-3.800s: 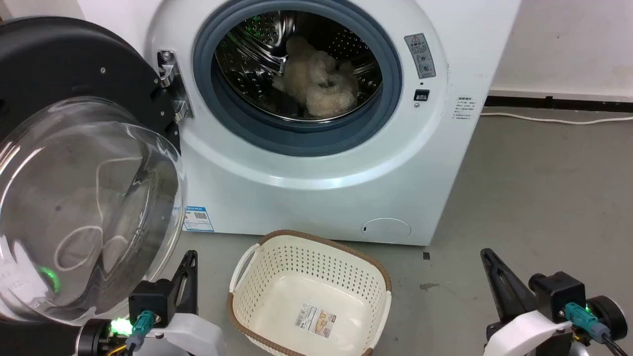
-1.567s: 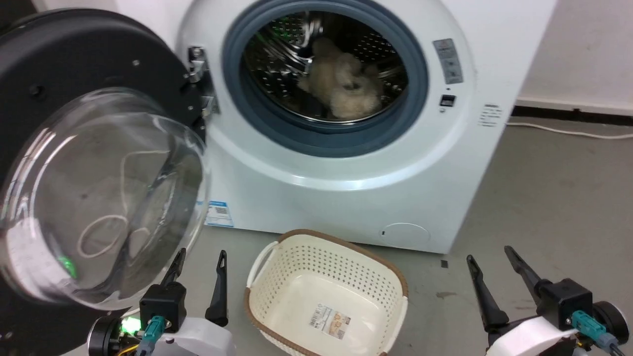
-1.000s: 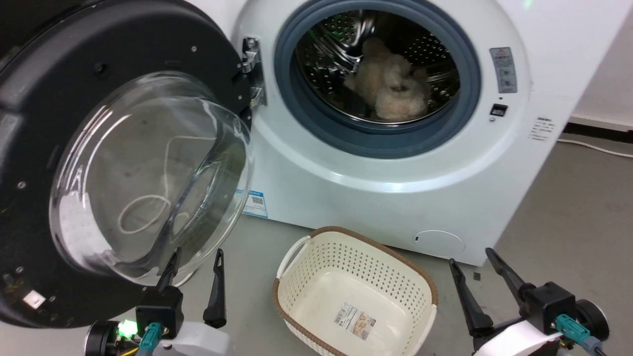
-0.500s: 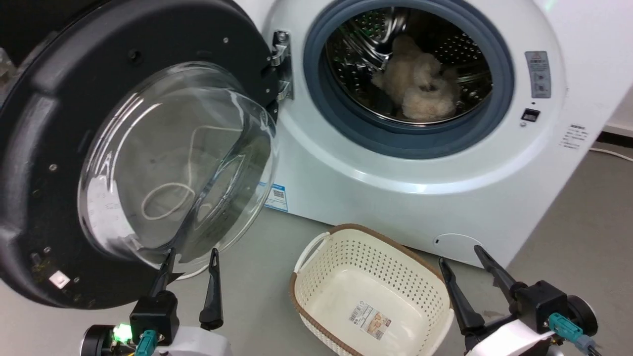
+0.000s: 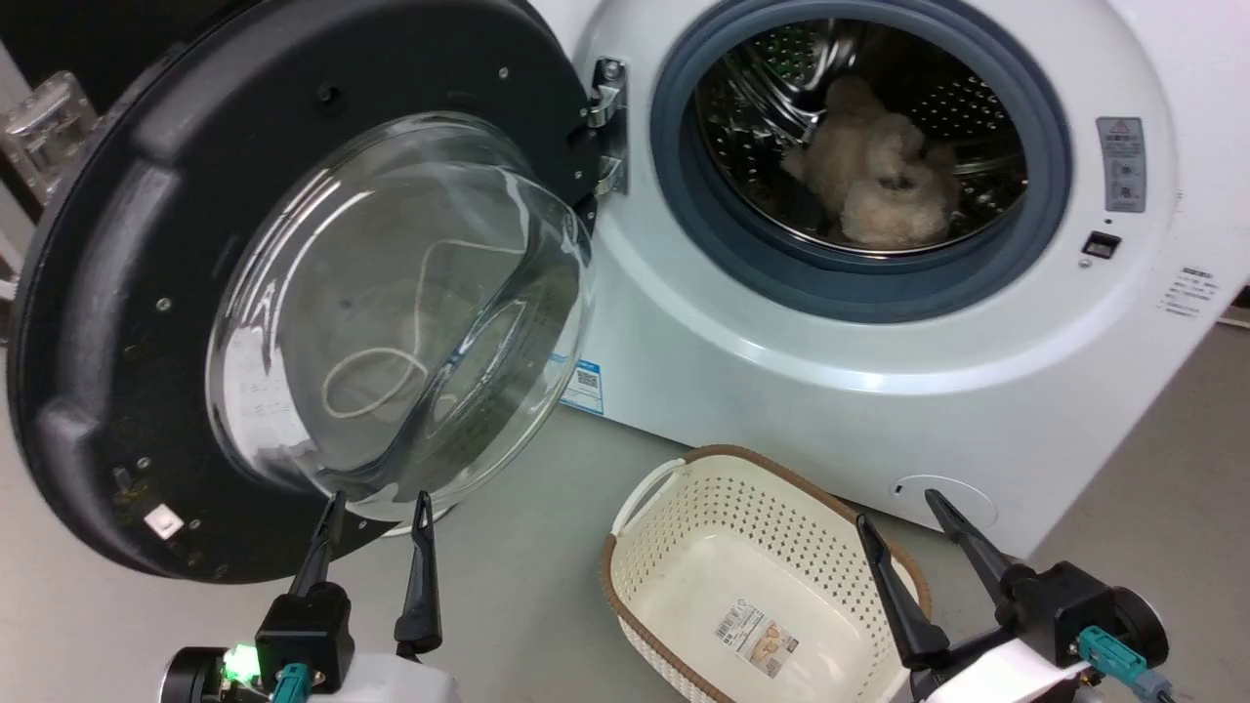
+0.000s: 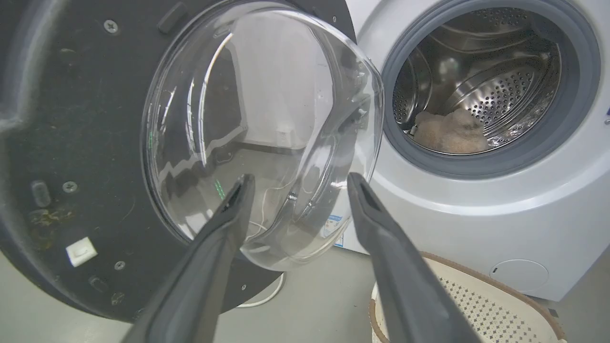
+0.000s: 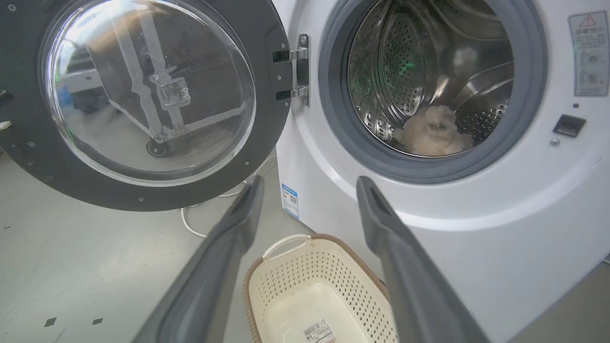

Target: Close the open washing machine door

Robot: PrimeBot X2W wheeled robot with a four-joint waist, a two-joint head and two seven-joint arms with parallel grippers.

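— How far along?
— Barely begun. At the bottom of the frame, left jaws and right jaws are both spread, holding nothing. Upper left, the door (image 5: 391,312) stands wide open, held by neither. Swinging it shut over the drum (image 5: 762,98) is all left.

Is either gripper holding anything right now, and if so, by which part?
Nothing is held. The left gripper and the right gripper are both open and empty. The washing machine door stands open, with neither gripper closed on it.
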